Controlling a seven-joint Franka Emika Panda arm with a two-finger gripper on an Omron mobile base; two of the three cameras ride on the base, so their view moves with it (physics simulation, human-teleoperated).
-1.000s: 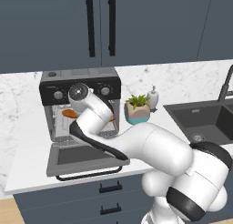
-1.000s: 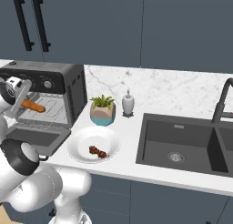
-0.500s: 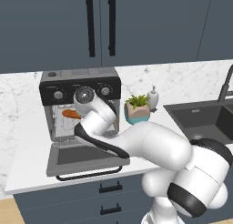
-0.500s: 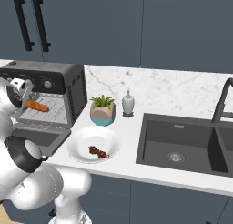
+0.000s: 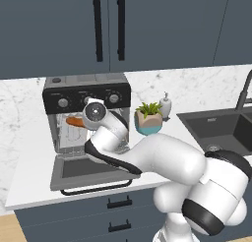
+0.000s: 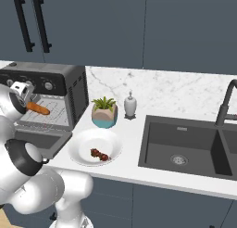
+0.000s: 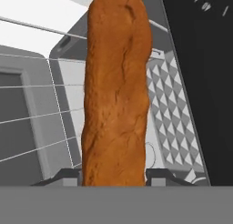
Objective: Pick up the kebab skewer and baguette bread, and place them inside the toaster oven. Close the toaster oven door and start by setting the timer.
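The orange-brown baguette bread (image 7: 118, 91) is clamped between my gripper's (image 7: 113, 177) fingers and runs away from the hand. It hangs just inside the toaster oven's (image 5: 86, 96) open mouth, above the wire rack (image 7: 36, 118). Seen from the base, the baguette bread (image 5: 74, 121) (image 6: 38, 109) juts from my gripper (image 5: 82, 120) toward the oven's left side. The toaster oven door (image 5: 91, 169) lies dropped open, flat in front. The kebab skewer (image 6: 99, 154), dark red and brown chunks, rests on a white plate (image 6: 111, 141) right of the oven.
A potted plant (image 6: 104, 112) and a small soap bottle (image 6: 130, 104) stand behind the plate. A dark sink (image 6: 185, 148) with a black faucet (image 6: 227, 102) lies to the right. Dark cabinets hang above. The oven's knobs (image 5: 113, 98) sit just above my hand.
My hand has shifted slightly with the baguette at the oven opening. The skewer, plate and door have not moved.
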